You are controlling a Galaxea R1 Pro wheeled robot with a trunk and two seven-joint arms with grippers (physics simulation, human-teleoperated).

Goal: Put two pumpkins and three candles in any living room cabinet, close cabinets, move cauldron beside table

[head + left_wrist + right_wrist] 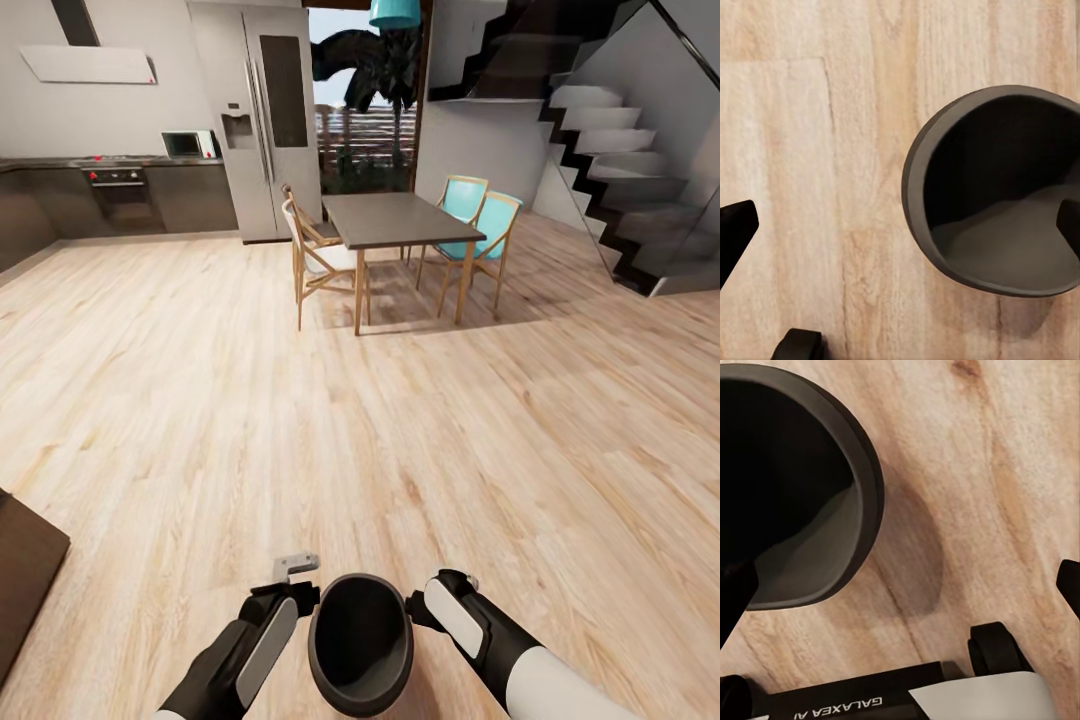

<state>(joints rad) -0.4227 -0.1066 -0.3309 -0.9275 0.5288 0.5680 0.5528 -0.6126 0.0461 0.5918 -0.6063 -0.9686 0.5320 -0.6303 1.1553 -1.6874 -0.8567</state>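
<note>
Cauldron, base lettering "GALAXEA"

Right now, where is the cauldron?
In the head view the cauldron sits low at centre, between the left gripper and the right gripper, above the wooden floor, well short of the dining table.

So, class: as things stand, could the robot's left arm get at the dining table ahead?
Probably not. The left gripper sits beside the cauldron, close to the robot, while the dining table stands far across bare wooden floor; the base would likely have to drive closer first.
</note>
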